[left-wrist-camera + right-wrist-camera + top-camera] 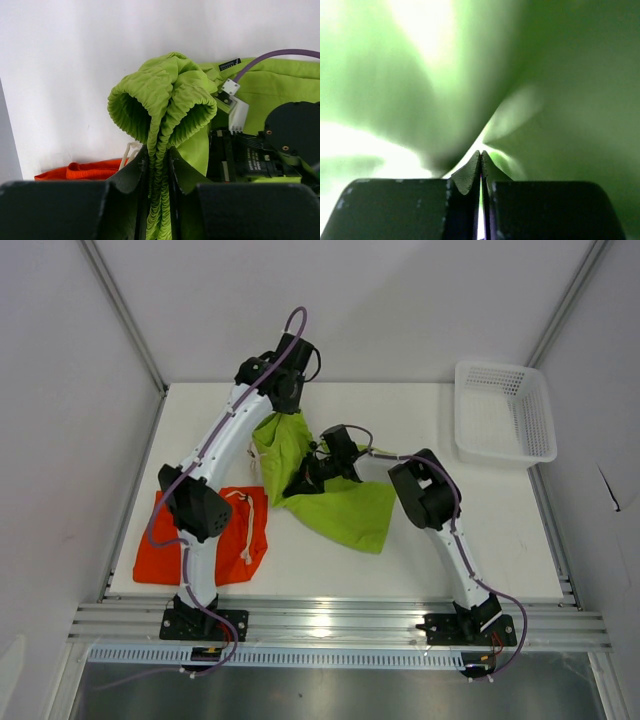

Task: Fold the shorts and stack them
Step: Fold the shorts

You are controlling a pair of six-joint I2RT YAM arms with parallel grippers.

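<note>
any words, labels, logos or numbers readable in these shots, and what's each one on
Nothing here can be read in full.
Black tag with white print on the lime green shorts: too small to read.
Faint white print on the dark panel of the right arm, seen in the left wrist view: too blurred to read.
Top and right wrist views: no text visible.

Field notes: I see a white table (480,540) boxed in by plain pale walls (400,300), with grey metal struts (122,315) at the corners. A ribbed aluminium rail (340,622) along the near edge catches glare. The light is even and soft.
</note>
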